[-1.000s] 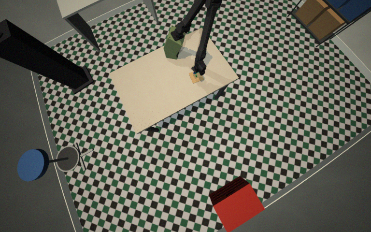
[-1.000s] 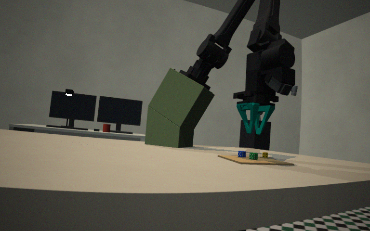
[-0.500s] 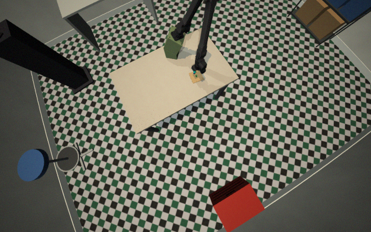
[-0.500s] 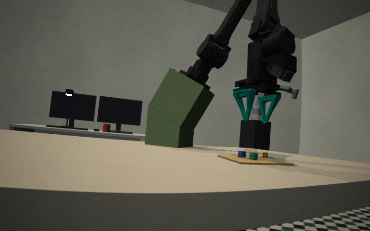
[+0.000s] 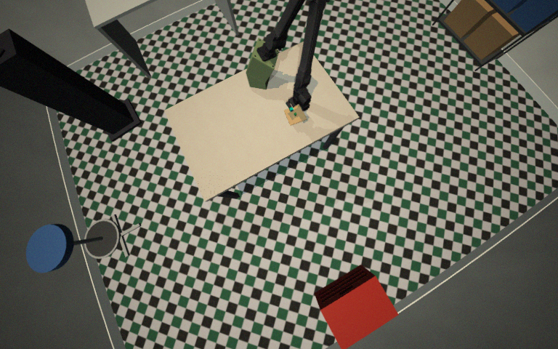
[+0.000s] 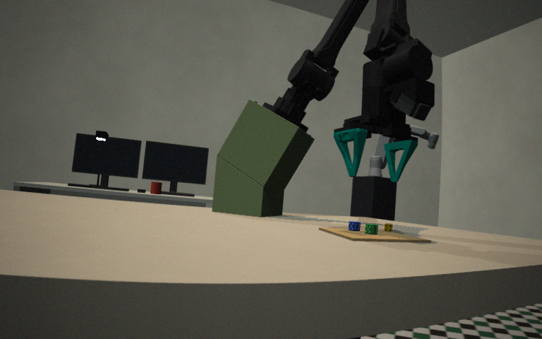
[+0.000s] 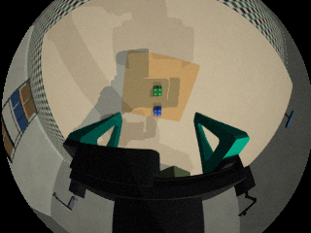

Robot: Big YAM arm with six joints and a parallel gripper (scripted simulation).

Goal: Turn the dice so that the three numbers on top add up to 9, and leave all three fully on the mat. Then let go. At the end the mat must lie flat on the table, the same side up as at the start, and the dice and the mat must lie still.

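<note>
My gripper (image 6: 373, 179) (image 7: 157, 116) is open and empty, its teal fingers wide apart above the dice. The thin orange-tan mat (image 5: 295, 121) (image 6: 411, 239) (image 7: 187, 73) lies flat on the table. A green die (image 5: 295, 114) (image 6: 371, 229) (image 7: 157, 90) sits near the mat's middle; its top seems to show four pips. A blue die (image 6: 353, 226) (image 7: 157, 111) sits on the mat near one edge, its top pips too small to count surely. A yellow die (image 6: 387, 227) shows near the mat's back edge; whether it is on the mat is unclear. It is hidden in the wrist view.
The green angled arm base (image 5: 259, 73) (image 6: 255, 159) stands at the table's back edge. The pale table (image 5: 221, 135) (image 6: 159, 239) extends around the mat, with its near edge beyond the mat in the top view. A desk with monitors stands behind.
</note>
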